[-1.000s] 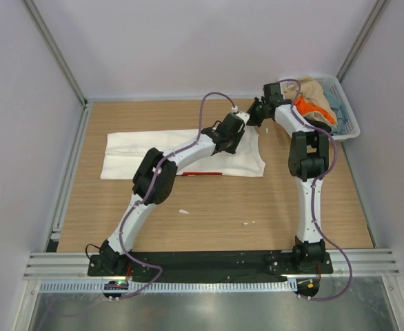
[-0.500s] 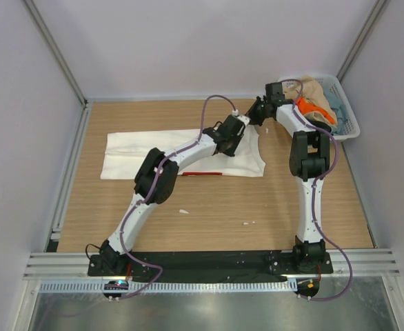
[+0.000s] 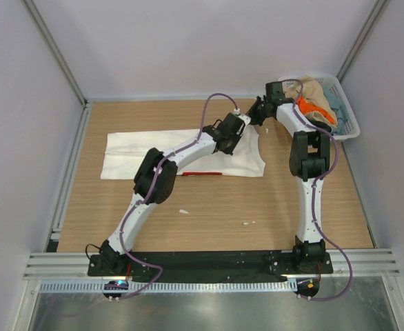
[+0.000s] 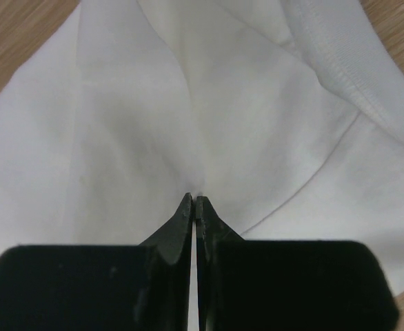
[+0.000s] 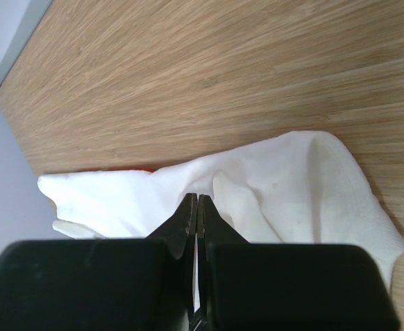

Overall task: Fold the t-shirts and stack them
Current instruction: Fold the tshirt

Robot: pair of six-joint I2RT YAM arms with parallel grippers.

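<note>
My left claw (image 4: 196, 203) and right claw (image 5: 196, 201) pinched the white shirt (image 3: 181, 153), seemingly part-folded; shirts (image 3: 314, 103) in the far-right basket (image 3: 350, 118) awaited folding.

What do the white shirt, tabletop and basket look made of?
The white t-shirt: soft matte knit cloth, likely cotton; it creases and has a stitched hem. The table: wood or wood-look laminate, straight grain, low sheen. The basket: white plastic, probably; moulded lattice walls.

You see the white t-shirt (image 3: 129, 152) spread on the counter (image 3: 209, 207); tan shirt (image 3: 316, 89), orange shirt (image 3: 312, 110) and blue shirt (image 3: 335, 103) lie heaped far right.
</note>
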